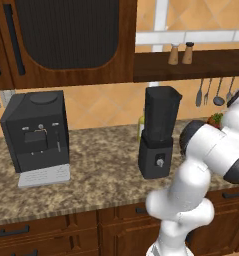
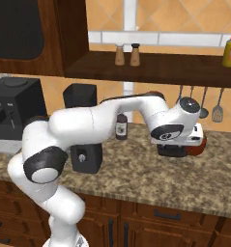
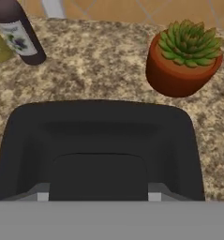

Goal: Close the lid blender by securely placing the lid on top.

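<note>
Reaching right over speckled granite bench [image 1: 91, 170], my white arm bent low. Blender [image 1: 159, 132] upright mid-bench, tall dark tapered square jar on boxy base, top uncapped. Lid [image 3: 99, 150], flat black rounded-square cap, is held between my fingers above bench. Finger pads show at its sides. Terracotta succulent pot [image 3: 183, 58] just beyond lid.

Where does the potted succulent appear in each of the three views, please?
Left base view: succulent at far right, peeking out behind the arm.
Right base view: succulent right of centre, mostly hidden by the arm.
Hand view: succulent upper right, beyond the lid.
Shared landmark: the speckled counter beneath it.
</note>
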You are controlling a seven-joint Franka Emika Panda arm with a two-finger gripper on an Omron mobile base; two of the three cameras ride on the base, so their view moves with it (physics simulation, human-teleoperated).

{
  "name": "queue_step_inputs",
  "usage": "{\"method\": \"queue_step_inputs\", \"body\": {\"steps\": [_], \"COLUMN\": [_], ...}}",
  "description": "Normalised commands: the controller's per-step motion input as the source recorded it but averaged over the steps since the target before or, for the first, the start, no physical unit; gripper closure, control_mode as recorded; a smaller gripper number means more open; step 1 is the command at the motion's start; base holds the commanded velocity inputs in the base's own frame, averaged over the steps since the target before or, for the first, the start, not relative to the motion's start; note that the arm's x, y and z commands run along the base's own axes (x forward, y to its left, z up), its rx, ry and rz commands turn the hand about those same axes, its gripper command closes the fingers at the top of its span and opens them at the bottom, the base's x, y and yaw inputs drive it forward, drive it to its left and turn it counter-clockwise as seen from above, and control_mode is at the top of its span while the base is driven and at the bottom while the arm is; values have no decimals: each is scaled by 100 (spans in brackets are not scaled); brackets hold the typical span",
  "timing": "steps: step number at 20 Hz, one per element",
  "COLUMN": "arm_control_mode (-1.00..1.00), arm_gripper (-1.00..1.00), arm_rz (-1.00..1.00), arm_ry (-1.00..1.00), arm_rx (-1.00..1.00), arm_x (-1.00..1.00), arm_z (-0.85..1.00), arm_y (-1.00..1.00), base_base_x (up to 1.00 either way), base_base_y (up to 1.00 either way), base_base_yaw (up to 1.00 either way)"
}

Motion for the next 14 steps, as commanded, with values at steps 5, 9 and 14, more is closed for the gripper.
{"method": "queue_step_inputs", "body": {"steps": [5,9,14], "arm_control_mode": [-100,-100,-100], "arm_gripper": [100,100,100], "arm_rz": [2,2,0], "arm_ry": [0,0,0], "arm_rx": [0,1,2], "arm_x": [-18,-40,-22], "arm_z": [83,69,84], "arm_y": [100,100,100], "base_base_x": [0,0,0], "base_base_y": [0,0,0], "base_base_yaw": [0,0,0]}}
